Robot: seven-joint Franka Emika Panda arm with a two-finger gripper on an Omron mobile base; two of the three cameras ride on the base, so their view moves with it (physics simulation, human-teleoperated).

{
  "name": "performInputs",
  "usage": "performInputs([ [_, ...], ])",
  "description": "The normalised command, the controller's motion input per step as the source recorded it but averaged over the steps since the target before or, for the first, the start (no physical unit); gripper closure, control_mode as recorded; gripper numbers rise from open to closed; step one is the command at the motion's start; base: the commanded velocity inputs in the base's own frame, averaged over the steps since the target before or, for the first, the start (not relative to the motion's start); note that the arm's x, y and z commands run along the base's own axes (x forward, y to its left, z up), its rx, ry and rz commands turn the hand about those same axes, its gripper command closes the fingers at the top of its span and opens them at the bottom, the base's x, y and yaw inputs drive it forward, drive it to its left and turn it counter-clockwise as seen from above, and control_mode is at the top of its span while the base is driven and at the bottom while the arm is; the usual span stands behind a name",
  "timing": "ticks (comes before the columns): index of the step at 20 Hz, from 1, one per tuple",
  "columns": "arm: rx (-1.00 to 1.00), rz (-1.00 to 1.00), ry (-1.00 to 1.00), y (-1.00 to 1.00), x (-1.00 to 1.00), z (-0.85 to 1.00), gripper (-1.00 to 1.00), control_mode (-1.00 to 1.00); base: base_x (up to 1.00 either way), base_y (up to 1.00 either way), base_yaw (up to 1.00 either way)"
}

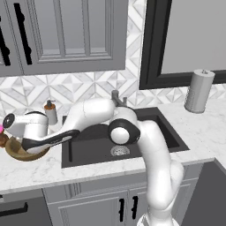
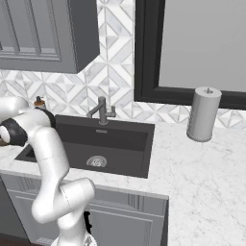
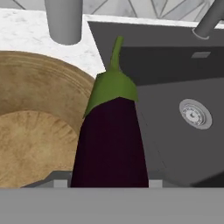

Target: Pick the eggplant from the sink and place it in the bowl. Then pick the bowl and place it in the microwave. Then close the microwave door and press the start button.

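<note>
One eggplant [image 3: 111,144] stands lengthwise in our gripper's [image 3: 109,183] clasp at lower centre of the hand view, green stem pointing toward the frame's top, poised at the right-hand rim of the wooden bowl [image 3: 39,127], the sink [image 3: 175,131] at right.

Light is soft and even, pics look bright, no glare. Sink [image 1: 165,128] is dark inside w/ a faint shadow under the arm. Edges look a bit jaggy, esp. in base views. Eggplant [image 3: 111,144] up close looks slightly fuzzy.
</note>
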Motion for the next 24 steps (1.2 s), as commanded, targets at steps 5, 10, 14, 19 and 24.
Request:
performInputs([
  [5,0.0,0.01,0.0,0.18,0.04,0.11,-1.0,-1.0,0.0,0.0,0.0],
  [10,0.01,0.0,0.0,-0.02,0.0,0.14,-1.0,-1.0,0.0,0.0,0.0],
  [14,0.02,0.0,0.0,-0.03,-0.05,0.06,-1.0,-1.0,0.0,0.0,0.0],
  [19,0.04,0.0,0.0,-0.36,-0.31,0.31,-1.0,-1.0,0.0,0.0,0.0],
  [24,0.11,-0.03,0.0,-0.71,-0.3,0.25,-1.0,-1.0,0.0,0.0,0.0],
])
